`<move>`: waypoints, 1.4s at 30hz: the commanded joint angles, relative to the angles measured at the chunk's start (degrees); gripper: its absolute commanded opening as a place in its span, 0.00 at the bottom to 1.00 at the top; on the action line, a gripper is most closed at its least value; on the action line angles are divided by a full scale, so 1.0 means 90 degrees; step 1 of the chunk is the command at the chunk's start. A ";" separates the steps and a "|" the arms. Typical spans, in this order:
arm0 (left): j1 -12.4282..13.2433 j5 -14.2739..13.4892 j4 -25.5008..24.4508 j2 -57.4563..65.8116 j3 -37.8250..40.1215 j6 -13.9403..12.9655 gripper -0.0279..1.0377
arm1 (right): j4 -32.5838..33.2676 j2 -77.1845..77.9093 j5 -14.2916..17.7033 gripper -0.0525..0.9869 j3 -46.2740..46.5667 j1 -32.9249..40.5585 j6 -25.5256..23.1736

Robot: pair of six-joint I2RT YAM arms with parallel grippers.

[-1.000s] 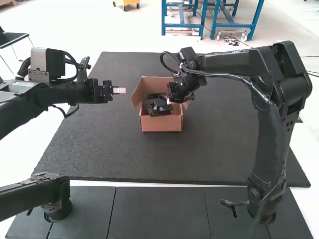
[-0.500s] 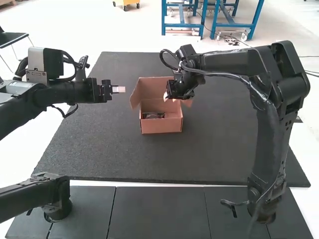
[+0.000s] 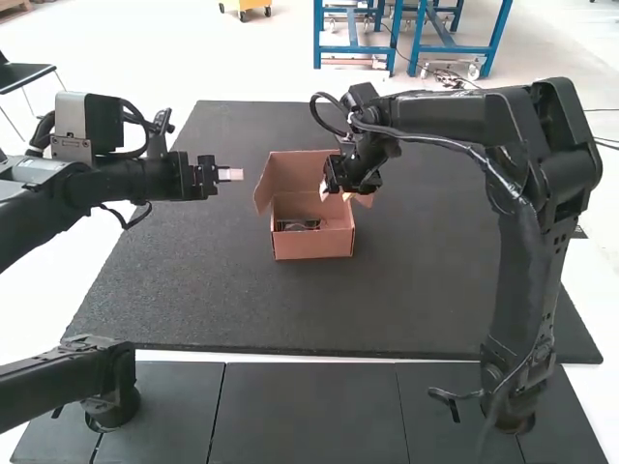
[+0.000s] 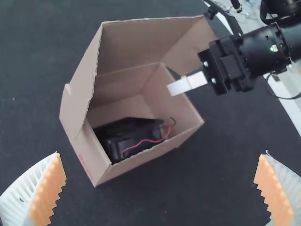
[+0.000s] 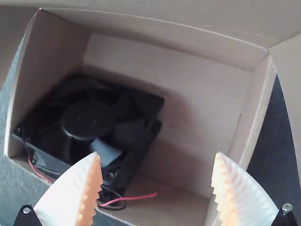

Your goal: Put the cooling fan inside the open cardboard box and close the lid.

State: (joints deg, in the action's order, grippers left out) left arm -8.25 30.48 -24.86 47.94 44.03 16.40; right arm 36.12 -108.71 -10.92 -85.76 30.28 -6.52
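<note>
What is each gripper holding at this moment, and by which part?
Nothing. The left gripper and right gripper are both open and empty; the cooling fan lies inside the cardboard box.

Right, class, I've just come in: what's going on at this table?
The cooling fan already lies inside the cardboard box. The right claw hangs open just above the box, holding nothing. The left claw is open too, off to the box's left and clear of it. The lid stands open, so closing it is not yet done.
</note>
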 commanded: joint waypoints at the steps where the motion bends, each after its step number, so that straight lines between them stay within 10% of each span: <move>1: 0.0018 0.0080 0.0009 -0.0122 0.0303 0.0043 0.91 | -0.0019 0.0125 -0.0056 0.57 -0.0013 0.0180 0.0119; 16: 0.0009 -0.0066 -0.0060 -0.0112 0.0371 0.0043 0.91 | 0.0684 0.0184 -0.0125 0.57 -0.0530 0.0327 0.0285; 42: -0.0021 -0.1150 -0.0275 0.1245 0.0908 -0.0338 0.91 | 0.0118 0.2196 0.1223 0.76 0.1071 -0.0103 0.1047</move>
State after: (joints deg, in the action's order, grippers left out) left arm -8.25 22.72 -27.29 58.43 49.63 15.18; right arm 38.44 -91.33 -2.42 -77.06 30.15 0.51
